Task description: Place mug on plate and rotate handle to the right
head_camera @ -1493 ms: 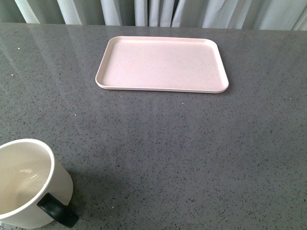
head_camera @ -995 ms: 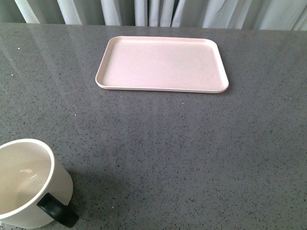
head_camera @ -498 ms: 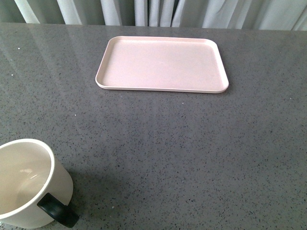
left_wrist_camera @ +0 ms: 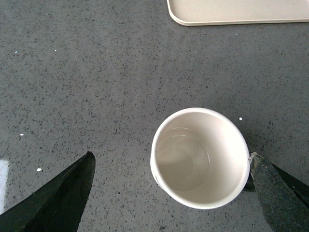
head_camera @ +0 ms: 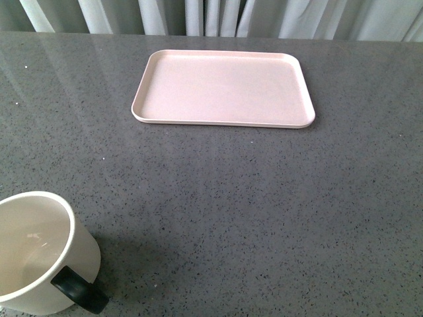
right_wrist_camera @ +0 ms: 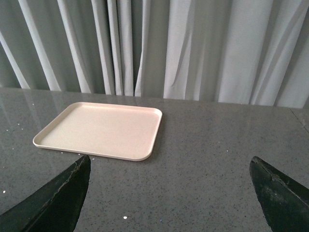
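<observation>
left wrist view: mug [left_wrist_camera: 199,157] between spread jaws, left tool [left_wrist_camera: 170,156]

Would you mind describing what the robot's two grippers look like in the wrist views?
The left gripper and right gripper each show two dark, near-black tapering fingers with a matte, slightly grainy surface. No cables or markings show, and the arms themselves are out of view.

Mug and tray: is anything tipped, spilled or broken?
Nothing stands out. The cream-white cylindrical mug stands upright and looks empty on the grey speckled table; the flat pale pink tray lies level, with no spills or cracks visible.
</observation>
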`<state>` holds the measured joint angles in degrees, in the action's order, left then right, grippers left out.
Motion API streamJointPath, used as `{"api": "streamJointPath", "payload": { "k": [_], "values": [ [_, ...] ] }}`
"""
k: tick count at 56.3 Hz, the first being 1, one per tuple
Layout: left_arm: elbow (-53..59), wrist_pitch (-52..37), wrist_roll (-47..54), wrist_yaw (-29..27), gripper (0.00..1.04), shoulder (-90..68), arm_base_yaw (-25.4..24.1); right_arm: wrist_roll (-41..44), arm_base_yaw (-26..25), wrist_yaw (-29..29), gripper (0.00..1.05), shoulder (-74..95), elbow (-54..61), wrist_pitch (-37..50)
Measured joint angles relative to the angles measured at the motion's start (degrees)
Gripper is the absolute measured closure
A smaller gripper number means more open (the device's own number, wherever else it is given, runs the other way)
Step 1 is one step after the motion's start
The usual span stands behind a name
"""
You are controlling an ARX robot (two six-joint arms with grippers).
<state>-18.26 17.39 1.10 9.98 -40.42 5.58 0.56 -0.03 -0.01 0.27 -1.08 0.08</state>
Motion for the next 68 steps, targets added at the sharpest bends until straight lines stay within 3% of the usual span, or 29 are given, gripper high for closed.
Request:
{"api": "streamJointPath", "payload": {
  "k": [19,40,68],
  "values": [
    [-5.1,-4.7,6.2,0.8,0.09,-18.4,1.3,0.0,0.0,0.0,0.09,0.0,0.0,0.0],
    [-7.8,-8.5,12.6,2.2,0.09,-28.8,-4.5,0.0,0.0,0.0,0.09,0.0,0.0,0.0],
    [-8.5,-10.2,15.6,3.5,0.09,-34.8,-5.2,0.0,0.0,0.0,0.09,0.0,0.0,0.0]
  ]
}}
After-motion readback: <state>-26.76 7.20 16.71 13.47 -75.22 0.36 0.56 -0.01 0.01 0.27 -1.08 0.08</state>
